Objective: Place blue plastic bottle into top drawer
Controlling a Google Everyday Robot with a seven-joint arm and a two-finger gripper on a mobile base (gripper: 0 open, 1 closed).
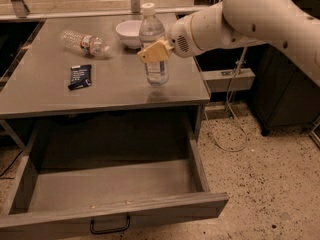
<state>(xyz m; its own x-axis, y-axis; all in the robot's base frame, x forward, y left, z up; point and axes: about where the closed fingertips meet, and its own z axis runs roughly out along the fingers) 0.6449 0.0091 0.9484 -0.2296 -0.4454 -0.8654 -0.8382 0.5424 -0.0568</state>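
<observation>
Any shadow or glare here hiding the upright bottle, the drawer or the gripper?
Camera view: even light on the table, no glare. Camera view: the upright bottle leaves a faint dark patch at its base. Camera view: the open drawer is shadowed at the back, its floor visible. Camera view: the gripper, at the bottle's label, is well lit.
</observation>
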